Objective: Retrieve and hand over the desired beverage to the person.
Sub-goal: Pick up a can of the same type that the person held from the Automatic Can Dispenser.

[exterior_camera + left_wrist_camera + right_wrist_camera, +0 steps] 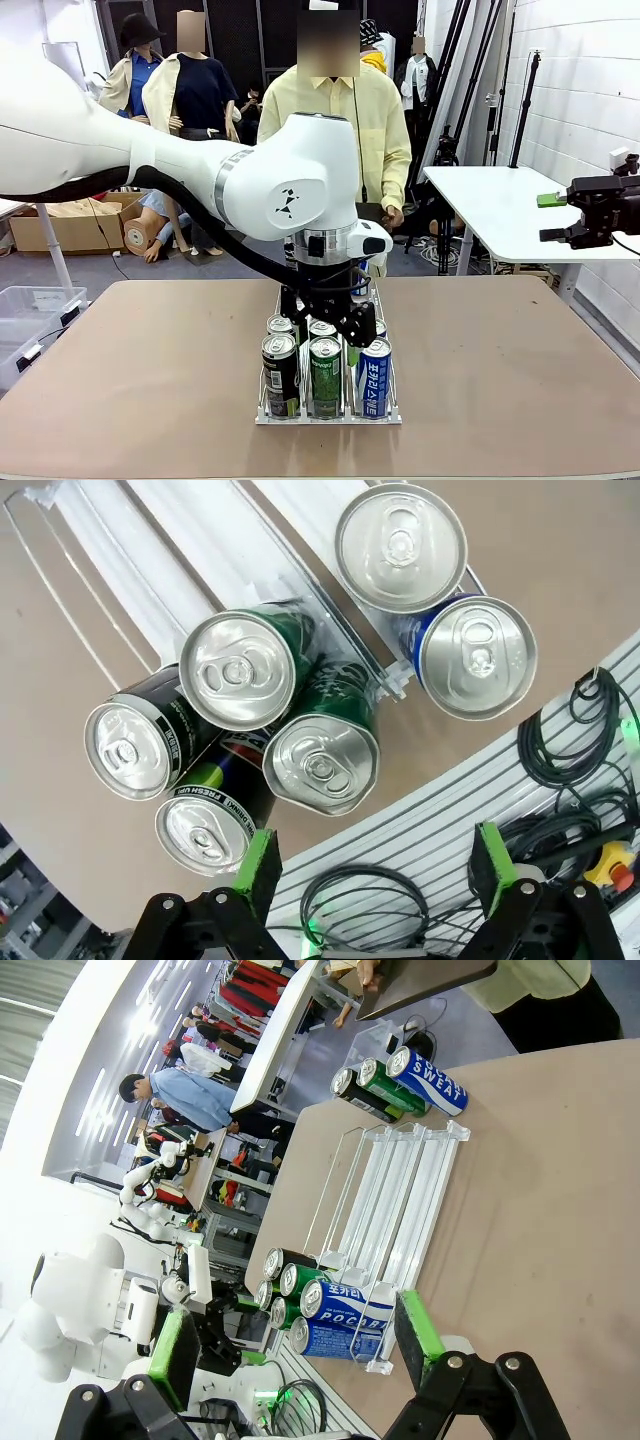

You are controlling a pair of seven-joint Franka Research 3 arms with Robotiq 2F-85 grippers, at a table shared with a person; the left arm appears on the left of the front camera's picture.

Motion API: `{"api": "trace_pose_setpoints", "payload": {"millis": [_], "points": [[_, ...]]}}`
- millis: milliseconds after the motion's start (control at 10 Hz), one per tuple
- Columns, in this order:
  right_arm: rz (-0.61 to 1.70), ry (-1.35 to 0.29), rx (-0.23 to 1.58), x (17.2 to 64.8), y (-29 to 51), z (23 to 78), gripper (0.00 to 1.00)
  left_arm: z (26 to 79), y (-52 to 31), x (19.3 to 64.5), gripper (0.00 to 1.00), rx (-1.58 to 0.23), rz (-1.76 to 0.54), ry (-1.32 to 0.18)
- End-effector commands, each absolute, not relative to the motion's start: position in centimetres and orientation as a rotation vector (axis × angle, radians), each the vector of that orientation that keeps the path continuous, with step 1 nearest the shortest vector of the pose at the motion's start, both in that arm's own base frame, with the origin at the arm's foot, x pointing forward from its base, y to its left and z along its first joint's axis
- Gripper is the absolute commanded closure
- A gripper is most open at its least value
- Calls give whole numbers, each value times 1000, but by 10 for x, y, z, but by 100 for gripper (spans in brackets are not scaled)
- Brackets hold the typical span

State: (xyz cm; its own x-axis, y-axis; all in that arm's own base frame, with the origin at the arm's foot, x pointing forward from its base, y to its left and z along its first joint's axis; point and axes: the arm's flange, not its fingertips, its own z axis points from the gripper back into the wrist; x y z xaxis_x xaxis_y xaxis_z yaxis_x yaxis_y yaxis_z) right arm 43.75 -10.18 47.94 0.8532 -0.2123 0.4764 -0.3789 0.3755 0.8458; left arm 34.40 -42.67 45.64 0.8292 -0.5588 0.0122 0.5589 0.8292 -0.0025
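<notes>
Picking step: the left gripper (374,858) hovers spread and empty above the cans (324,368) in the rack (330,418); next it must lower around the wanted one. The person (335,100) waits beyond the rack.

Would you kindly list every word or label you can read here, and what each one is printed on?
"SWEAT": far blue can.
"포카리" and "POCAR", cut off: near blue can in the clear rack.
"FRESH UP": green-and-black can.
Print on the other cans: too small or blurred to read.
</notes>
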Motion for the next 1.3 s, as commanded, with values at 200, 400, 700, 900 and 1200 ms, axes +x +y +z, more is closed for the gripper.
{"api": "trace_pose_setpoints", "payload": {"millis": [200, 400, 700, 900, 1200], "points": [[117, -569, 1210, 438, -102, 481, 0, 446, -421, 345, 0, 15, -547, -79], [117, -569, 1210, 438, -102, 481, 0, 444, -421, 351, 0, 24, -538, -107], [117, -569, 1210, 438, -102, 481, 0, 438, -422, 359, 0, 25, -537, -106], [117, -569, 1210, 438, -102, 481, 0, 436, -422, 363, 0, 11, -541, -114], [117, -569, 1210, 438, -102, 481, 0, 432, -426, 367, 0, 9, -544, -145]]}}
